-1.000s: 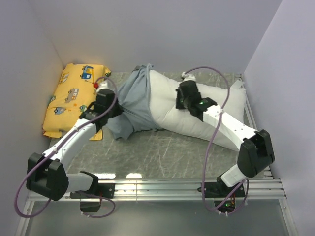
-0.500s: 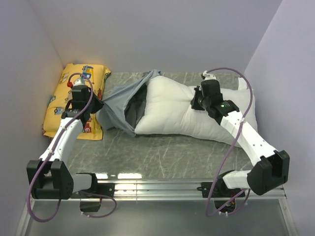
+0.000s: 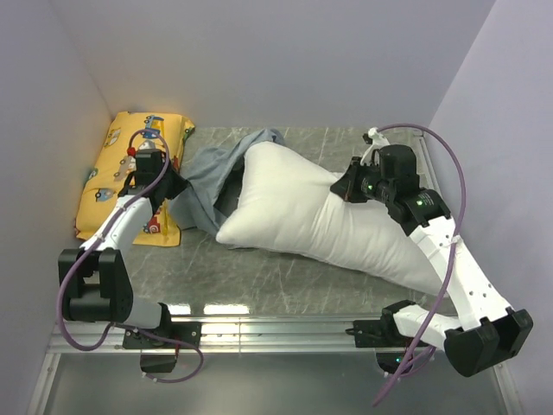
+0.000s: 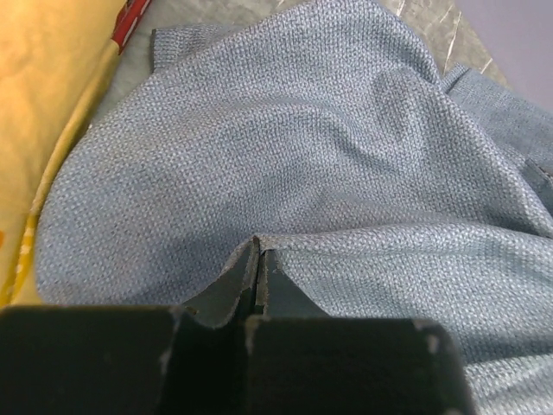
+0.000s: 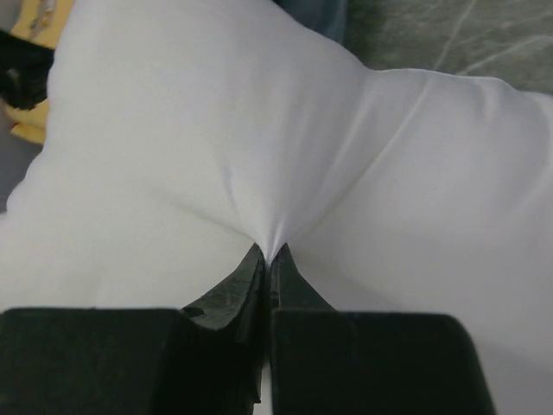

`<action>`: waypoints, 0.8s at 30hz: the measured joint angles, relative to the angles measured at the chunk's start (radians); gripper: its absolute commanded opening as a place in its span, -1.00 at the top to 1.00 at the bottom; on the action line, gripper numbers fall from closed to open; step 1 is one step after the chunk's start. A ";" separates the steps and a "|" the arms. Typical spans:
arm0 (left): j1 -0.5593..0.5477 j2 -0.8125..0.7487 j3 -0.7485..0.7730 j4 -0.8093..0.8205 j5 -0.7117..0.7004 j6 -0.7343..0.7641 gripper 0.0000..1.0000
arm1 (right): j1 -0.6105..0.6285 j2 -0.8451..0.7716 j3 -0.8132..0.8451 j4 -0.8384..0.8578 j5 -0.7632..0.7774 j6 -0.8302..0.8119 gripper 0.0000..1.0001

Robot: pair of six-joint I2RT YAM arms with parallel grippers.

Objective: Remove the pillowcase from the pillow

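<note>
The grey-blue pillowcase [image 3: 212,177] lies bunched at the left of the white pillow [image 3: 302,212], leaving its left end bare. The pillow stretches from the middle of the table to the front right. My left gripper [image 3: 175,186] is shut on a fold of the pillowcase [image 4: 285,164], beside the yellow cushion. My right gripper [image 3: 350,186] is shut on a pinch of the pillow's white cloth [image 5: 285,156], which puckers at the fingertips, and holds that part lifted.
A yellow cushion [image 3: 117,177] printed with cartoon vehicles lies at the back left against the wall; it shows at the left edge of the left wrist view [image 4: 39,95]. Grey walls close the back and both sides. A metal rail [image 3: 276,333] runs along the near edge.
My right gripper has pulled the pillow to the right and toward the front, drawing it out of the pillowcase. My left gripper moved left with the pillowcase and now holds near the cushion.
</note>
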 measured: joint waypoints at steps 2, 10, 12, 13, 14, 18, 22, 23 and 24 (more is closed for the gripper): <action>0.000 0.019 0.002 0.014 0.004 -0.013 0.99 | 0.000 -0.003 0.001 0.000 -0.066 0.000 1.00; 0.010 0.175 0.145 0.019 -0.010 -0.039 0.99 | 0.000 -0.035 -0.001 -0.016 -0.183 0.000 1.00; 0.023 0.225 0.205 0.018 -0.011 -0.042 0.99 | 0.000 -0.055 -0.008 -0.019 -0.199 0.000 1.00; 0.030 0.249 0.236 0.023 -0.010 -0.045 0.99 | 0.000 -0.066 -0.015 -0.018 -0.208 0.001 1.00; 0.035 0.267 0.256 0.026 -0.008 -0.045 0.84 | 0.000 -0.078 -0.024 -0.019 -0.217 0.002 1.00; 0.045 0.315 0.312 0.061 0.061 -0.038 -0.01 | 0.000 -0.113 -0.064 -0.014 -0.243 0.010 1.00; 0.038 0.303 0.313 0.096 0.149 -0.029 -0.42 | 0.000 -0.119 -0.087 -0.013 -0.253 0.019 1.00; 0.035 0.291 0.313 0.095 0.164 -0.021 -0.50 | 0.000 -0.117 -0.090 -0.012 -0.253 0.019 1.00; 0.031 0.274 0.313 0.091 0.180 -0.011 -0.53 | 0.000 -0.117 -0.092 -0.013 -0.253 0.019 1.00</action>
